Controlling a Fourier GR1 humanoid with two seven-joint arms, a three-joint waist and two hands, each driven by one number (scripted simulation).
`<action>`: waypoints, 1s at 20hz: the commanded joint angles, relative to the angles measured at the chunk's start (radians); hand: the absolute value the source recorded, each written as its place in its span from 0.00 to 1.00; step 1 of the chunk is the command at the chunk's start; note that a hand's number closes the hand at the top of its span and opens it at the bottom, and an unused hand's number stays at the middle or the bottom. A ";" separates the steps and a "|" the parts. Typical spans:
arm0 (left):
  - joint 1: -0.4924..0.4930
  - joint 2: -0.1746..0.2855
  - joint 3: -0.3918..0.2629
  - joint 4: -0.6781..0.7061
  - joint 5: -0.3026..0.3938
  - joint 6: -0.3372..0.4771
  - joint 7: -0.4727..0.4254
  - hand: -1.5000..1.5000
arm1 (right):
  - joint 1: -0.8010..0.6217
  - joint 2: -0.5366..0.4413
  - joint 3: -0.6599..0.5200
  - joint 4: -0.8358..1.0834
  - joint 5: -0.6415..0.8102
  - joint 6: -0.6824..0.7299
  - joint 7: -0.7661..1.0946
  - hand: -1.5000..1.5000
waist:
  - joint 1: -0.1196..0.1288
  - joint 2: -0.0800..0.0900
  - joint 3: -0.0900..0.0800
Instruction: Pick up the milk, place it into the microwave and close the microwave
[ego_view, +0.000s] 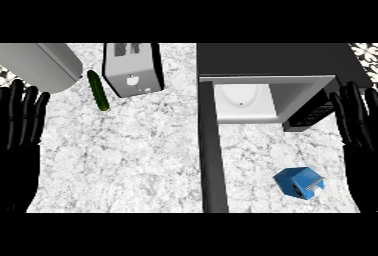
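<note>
Currently the blue milk carton (300, 183) sits askew on the marble counter (125, 160) at about four o'clock, well apart from both hands. At one o'clock the microwave (273, 60) stands open with its pale inside showing. Its dark door (212, 160) reaches out toward six o'clock as a long strip, with the carton to its right. The right hand (359, 125) rests at three o'clock by the view's edge, fingers straight and pointing up, holding nothing. The left hand (18, 125) rests likewise at nine o'clock. A toaster (131, 70) sits at eleven o'clock, with a green cucumber (97, 90) just beside it toward ten.
</note>
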 joint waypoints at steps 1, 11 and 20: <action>-0.012 0.003 -0.018 0.002 -0.003 -0.014 0.025 0.00 | 0.045 0.048 0.017 -0.078 0.106 -0.099 0.033 0.00 | 0.007 -0.007 -0.006; 0.140 -0.083 -0.164 -0.124 0.049 0.015 0.115 0.00 | -0.063 0.121 0.352 0.051 0.447 -0.811 0.132 0.00 | 0.038 -0.008 -0.008; 0.332 -0.073 -0.154 -0.263 0.085 -0.030 0.077 0.00 | -0.123 0.122 0.552 0.132 0.789 -1.087 0.413 0.00 | 0.020 -0.009 -0.007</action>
